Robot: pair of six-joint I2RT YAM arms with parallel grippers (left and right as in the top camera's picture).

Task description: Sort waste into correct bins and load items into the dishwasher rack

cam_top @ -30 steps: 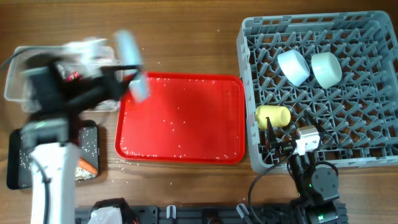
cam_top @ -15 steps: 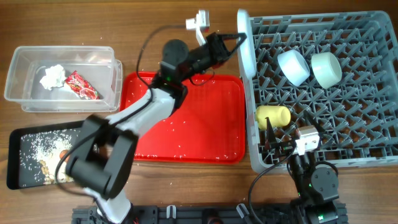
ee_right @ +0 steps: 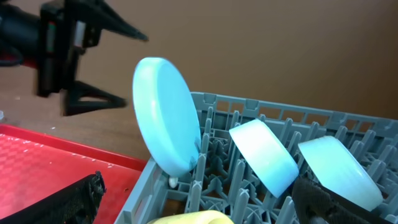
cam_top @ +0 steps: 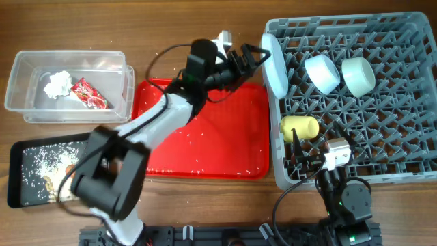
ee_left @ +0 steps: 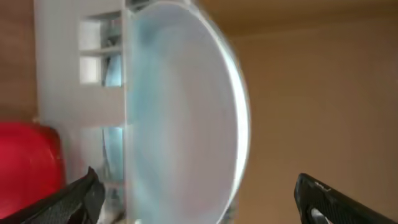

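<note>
The light-blue plate stands on edge just inside the left wall of the grey dishwasher rack. My left gripper is open right beside it, and in the left wrist view the plate fills the space ahead of the spread fingers without being gripped. A light-blue bowl, a pale-green bowl and a yellow cup lie in the rack. Low over the rack's front edge, by the cup, my right gripper is open and empty. It looks at the plate and both bowls.
The flat red tray with scattered crumbs lies under the left arm. The clear tub at the far left holds a white tissue and a red wrapper. The black tray below it holds crumbs and scraps.
The left arm swung from over the clear tub to the rack with the plate, then opened. The plate now stands on edge in the rack. The right arm has not moved.
</note>
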